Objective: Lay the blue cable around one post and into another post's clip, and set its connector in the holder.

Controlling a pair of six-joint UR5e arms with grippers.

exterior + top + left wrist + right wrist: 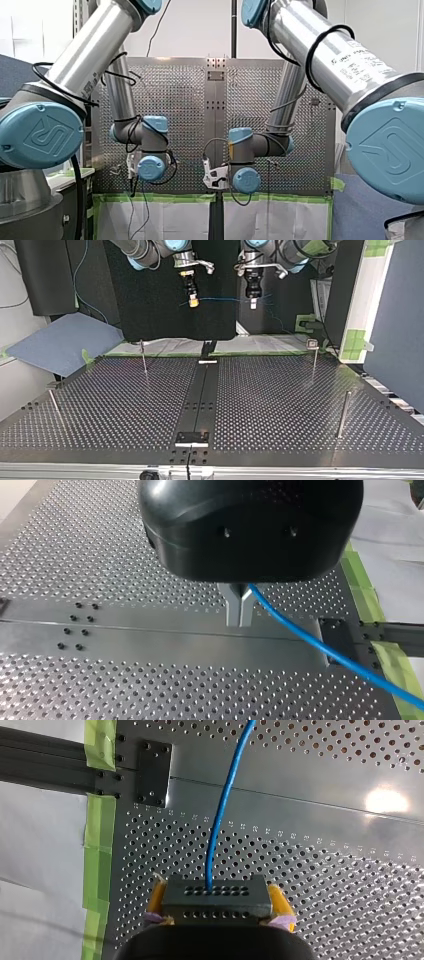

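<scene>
Illumination is bright and even, coming from above. In the right wrist view a round glare spot lies on the metal worktop (320, 825), to one side of the blue cable (225, 800); the connector (216, 897) face stays dark. In the left wrist view the left gripper (240, 612) housing carries a soft sheen. In the top view the far backdrop (165, 290) is dark, and the worktop reflects pale light.

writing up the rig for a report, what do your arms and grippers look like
My left arm and my right arm are silver tubes with light-blue joint caps stamped with a logo. Black cables loop around them, and the right one carries printed lettering. My left gripper has a rounded black housing and metal fingers; my right gripper has yellow pads.
</scene>
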